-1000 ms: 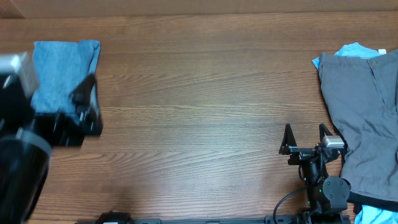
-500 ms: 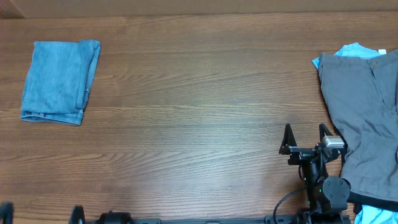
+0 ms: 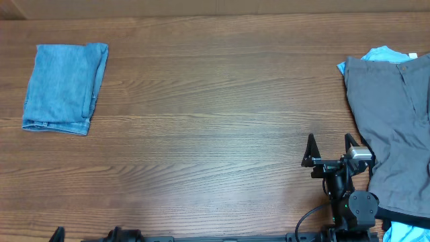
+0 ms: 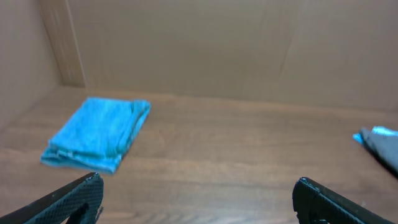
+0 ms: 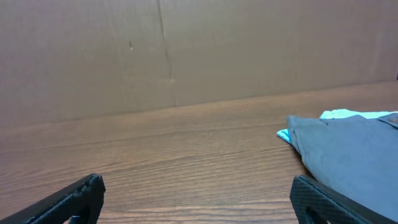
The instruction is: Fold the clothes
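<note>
Already folded, well ahead and to the left of the left end effector (image 4: 198, 183): light-blue faded denim jeans (image 3: 64, 87), a compact rectangle flat on the brown wood-grain desk (image 3: 201, 121). Long axis pointing away from that end effector toward the back wall, with the looser folded edge on the side nearer the desk's middle. Left to fold, by the look of things: flat grey cloth trousers (image 3: 393, 114), lying just beside the right end effector (image 3: 329, 138), on its right and stretching ahead of it. Waistband and button at the far end, legs trailing back past the end effector toward the near edge, so the long axis runs roughly parallel to the way the end effector points. Peeking out beyond that waistband, and seemingly underneath: a bright-blue fabric garment (image 3: 383, 54), mostly hidden, so no telling how it lies. Both end effectors spread wide and holding nothing. From the right wrist view, the grey cloth shows ahead and to the right, its near corner close to the right-hand finger; impossible to say whether touching. Clearly the nearer arm for the grey trousers: the right one, with the left well apart from them across the desk. Probably called for next: a short reach rightward and forward to pinch the trousers' near side edge, coming in across the long axis, not along it.
</note>
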Available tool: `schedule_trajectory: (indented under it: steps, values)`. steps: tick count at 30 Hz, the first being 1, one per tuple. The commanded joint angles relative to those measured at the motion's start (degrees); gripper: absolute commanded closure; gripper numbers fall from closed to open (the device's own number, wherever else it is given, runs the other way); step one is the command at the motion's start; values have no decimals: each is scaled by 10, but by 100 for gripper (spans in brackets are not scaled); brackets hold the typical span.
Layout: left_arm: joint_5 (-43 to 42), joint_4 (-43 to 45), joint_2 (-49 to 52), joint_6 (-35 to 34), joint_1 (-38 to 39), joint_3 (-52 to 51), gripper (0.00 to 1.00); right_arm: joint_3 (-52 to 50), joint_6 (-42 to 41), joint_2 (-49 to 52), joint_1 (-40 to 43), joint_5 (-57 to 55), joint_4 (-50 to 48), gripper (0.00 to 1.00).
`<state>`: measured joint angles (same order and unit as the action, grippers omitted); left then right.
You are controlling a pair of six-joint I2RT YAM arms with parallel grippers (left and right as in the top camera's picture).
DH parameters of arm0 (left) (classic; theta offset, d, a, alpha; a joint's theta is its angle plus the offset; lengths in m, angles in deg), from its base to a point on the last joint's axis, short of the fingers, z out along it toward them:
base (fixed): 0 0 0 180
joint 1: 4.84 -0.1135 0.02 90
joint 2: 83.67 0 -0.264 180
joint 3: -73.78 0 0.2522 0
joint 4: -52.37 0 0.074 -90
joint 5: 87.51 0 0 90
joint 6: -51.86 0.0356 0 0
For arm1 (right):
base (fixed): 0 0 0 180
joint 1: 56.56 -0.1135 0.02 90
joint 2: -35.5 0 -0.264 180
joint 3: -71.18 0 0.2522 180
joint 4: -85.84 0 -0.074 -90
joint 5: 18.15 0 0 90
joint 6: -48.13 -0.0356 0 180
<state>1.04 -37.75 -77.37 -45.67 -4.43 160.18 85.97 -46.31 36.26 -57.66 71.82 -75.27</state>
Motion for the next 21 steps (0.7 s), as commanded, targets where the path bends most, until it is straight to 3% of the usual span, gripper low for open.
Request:
schedule_trajectory:
  steps: [1,9,21]
  values:
    - [5,16,-45,2,4,-63,0,-6,2,-3,3,-3,-3,0]
    - [4,117,-61,2,3,-159,0,-6,2,-3,3,-3,-3,0]
    - [-18,601,-61,2,3,-387,0,-6,2,-3,3,-3,-3,0]
